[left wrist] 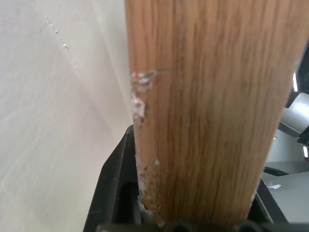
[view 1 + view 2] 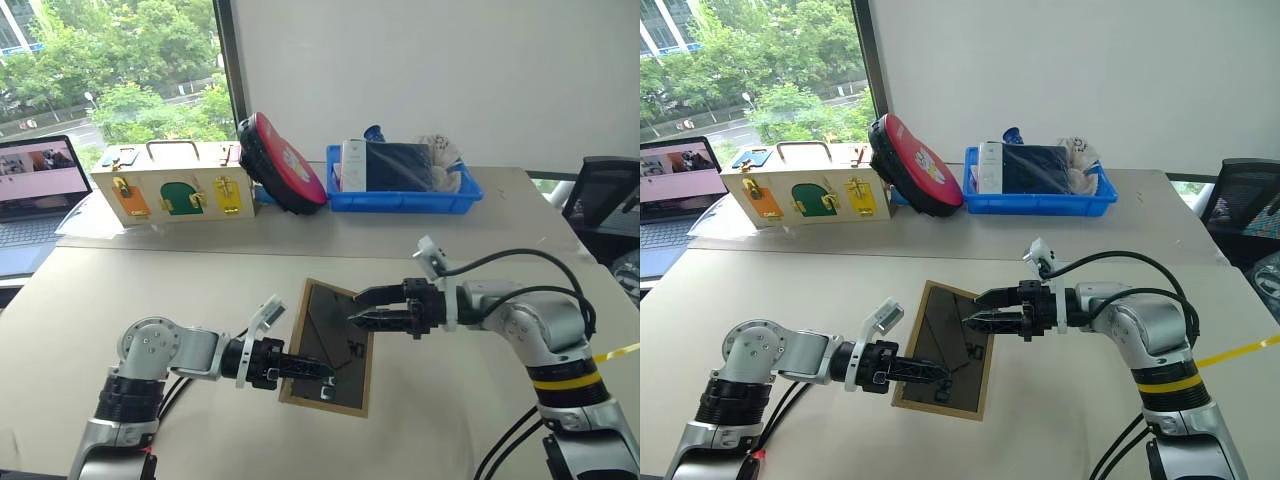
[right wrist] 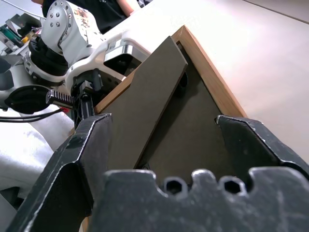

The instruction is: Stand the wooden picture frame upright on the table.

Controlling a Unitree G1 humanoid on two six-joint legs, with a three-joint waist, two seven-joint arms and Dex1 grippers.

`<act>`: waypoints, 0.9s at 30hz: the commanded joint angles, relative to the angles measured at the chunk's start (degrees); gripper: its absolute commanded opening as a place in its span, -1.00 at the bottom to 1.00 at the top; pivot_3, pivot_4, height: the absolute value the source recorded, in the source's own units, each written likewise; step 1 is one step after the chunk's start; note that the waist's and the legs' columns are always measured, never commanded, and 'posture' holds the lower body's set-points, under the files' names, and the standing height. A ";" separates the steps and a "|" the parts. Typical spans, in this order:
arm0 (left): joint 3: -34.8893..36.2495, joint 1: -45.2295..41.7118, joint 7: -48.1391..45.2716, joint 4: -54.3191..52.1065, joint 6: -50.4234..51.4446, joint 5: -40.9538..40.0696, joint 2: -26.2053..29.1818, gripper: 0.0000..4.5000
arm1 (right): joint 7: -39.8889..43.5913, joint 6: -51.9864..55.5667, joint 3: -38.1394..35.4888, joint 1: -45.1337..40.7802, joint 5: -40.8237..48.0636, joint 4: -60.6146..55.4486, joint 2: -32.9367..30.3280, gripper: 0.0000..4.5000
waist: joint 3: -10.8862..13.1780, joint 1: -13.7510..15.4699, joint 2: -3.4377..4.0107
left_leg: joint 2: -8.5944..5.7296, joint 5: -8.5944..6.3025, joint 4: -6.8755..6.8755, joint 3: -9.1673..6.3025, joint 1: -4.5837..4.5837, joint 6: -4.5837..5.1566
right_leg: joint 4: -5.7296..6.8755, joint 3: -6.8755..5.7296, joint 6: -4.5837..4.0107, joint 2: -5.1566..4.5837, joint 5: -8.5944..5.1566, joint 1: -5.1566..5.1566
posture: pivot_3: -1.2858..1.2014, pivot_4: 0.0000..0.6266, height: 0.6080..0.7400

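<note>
Frame gripped at lower left, back panel up

The frame (image 2: 330, 345) is clamped low on its left edge in the left pincer (image 2: 305, 368) over the counter (image 2: 420, 250); the right pincer (image 2: 362, 308) is spread, released, at its upper right side.

You see the wooden picture frame (image 2: 330, 350) tilted up over the table (image 2: 200, 290), dark grey back panel facing you, its fold-out stand (image 3: 145, 106) swung out, lower edge near the beige top.
</note>
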 commanded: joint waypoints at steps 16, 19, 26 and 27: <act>4.32 -2.62 -1.27 0.69 -0.18 -2.21 0.85 -0.52 | 5.79 3.97 -3.92 2.54 12.41 -9.61 -3.66 0.81 | 0.01 0.21 0.00 | -0.01 0.00 0.00 -0.01 -0.02 0.00 | -0.01 -0.01 0.00 0.00 0.00 0.00 | 0.03 -0.52 0.92; 4.92 -2.46 -1.15 1.08 0.11 -2.08 0.93 -0.52 | 5.24 4.35 -5.50 3.67 14.61 -11.00 -4.67 0.81 | 0.01 0.05 -0.01 | 0.00 0.00 0.00 -0.01 -0.02 0.00 | -0.01 -0.01 0.00 0.00 0.00 0.00 | 0.03 -0.52 0.92; 4.30 -1.88 -0.84 2.34 0.20 -3.55 0.11 -0.52 | 1.89 3.77 -7.21 5.32 16.20 -13.24 -4.96 0.81 | 0.01 0.01 -0.02 | 0.00 0.00 0.00 -0.01 -0.02 0.01 | 0.00 -0.01 0.00 0.01 0.00 -0.01 | 0.03 -0.52 0.92; 4.27 -1.98 -0.66 2.86 0.20 -4.21 0.15 -0.52 | 1.59 2.76 -7.06 5.81 14.80 -13.34 -5.59 0.81 | 0.02 0.01 -0.02 | 0.00 0.00 0.00 -0.01 -0.02 0.00 | 0.00 -0.01 0.00 0.00 0.00 -0.01 | 0.03 -0.52 0.92</act>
